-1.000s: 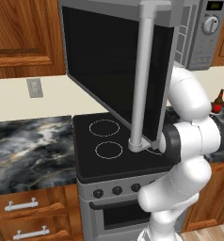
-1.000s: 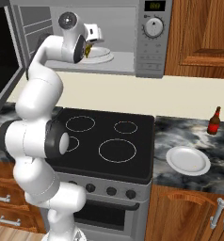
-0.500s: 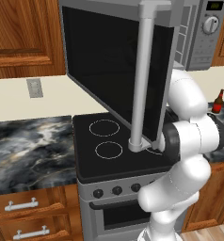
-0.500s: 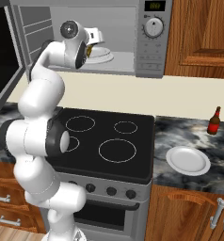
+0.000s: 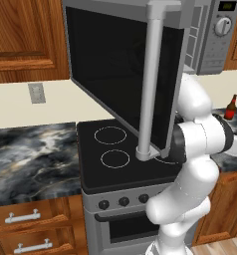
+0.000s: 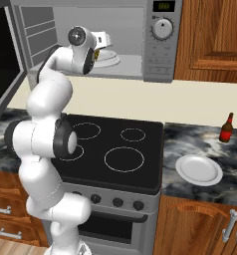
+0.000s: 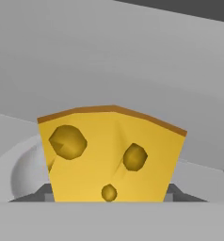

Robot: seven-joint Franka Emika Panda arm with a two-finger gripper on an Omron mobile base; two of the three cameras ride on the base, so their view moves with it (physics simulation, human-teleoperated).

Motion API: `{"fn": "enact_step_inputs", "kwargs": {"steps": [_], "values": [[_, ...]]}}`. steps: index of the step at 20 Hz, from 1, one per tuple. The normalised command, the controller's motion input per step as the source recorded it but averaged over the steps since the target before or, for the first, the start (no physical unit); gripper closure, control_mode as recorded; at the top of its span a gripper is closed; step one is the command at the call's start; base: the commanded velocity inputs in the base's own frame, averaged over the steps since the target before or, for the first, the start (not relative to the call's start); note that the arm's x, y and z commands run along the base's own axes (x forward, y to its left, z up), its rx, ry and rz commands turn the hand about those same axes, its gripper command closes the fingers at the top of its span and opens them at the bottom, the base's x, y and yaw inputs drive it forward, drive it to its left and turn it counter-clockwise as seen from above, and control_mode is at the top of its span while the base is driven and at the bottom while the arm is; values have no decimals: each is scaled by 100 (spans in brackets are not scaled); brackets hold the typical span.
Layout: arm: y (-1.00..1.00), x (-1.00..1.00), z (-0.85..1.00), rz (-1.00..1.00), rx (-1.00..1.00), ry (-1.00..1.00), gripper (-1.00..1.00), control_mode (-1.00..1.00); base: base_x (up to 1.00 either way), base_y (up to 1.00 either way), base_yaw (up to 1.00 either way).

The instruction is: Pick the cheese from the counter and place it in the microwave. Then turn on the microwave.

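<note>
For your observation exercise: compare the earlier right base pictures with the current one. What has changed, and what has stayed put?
The arm has carried the gripper deeper into the open microwave, over its white turntable, the cheese still between the jaws. The plate, bottle and door are unchanged.

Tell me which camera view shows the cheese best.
The hand view: the cheese sits large and close there, a yellow wedge with holes, over the microwave's pale round plate. In the right base view the tool is inside the open microwave, but only a small yellow bit of the cheese shows. In the left base view the open door blocks it.
</note>
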Motion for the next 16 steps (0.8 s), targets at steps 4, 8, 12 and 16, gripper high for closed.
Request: {"fn": "enact_step_inputs", "kwargs": {"steps": [4,8,12,16], "values": [[2,33,0,0,0,0,100,-100,0,0,0],[5,33,0,0,0,0,100,-100,0,0,0],[7,33,1,0,0,0,100,-100,0,0,0],[6,27,0,0,0,1,100,-100,0,0,0]]}}
